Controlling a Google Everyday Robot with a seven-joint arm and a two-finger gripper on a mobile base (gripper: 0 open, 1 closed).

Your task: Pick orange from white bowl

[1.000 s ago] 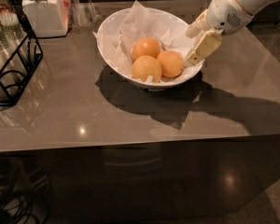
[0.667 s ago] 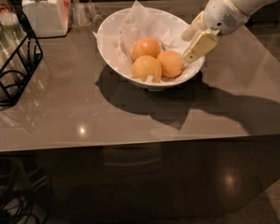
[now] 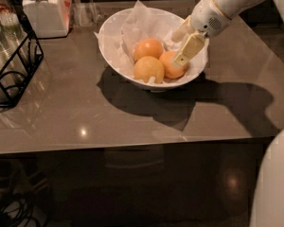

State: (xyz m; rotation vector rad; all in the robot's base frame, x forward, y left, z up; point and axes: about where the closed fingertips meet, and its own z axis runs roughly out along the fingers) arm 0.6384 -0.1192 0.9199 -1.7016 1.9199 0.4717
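Here, the white bowl (image 3: 107, 42) sits toward the back of the grey worktop (image 3: 85, 122), lined with crumpled paper (image 3: 135, 20) and holding three fruit: the orange (image 3: 168, 68) on the right, a paler orange (image 3: 148, 71) in front, and a third orange (image 3: 148, 48) behind. The gripper (image 3: 176, 51) reaches in over the bowl's right rim, jaws apart, the lower one's tip over the orange, nothing clamped. A white lidded jar (image 3: 45, 11) and a black wire rack (image 3: 16, 67) stand at left.

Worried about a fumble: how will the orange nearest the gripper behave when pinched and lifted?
Round and smooth, the orange would probably slip or roll if the gripper, open just inside the bowl's rim, pinches off-centre. It seems to touch the paler orange, which may shift.
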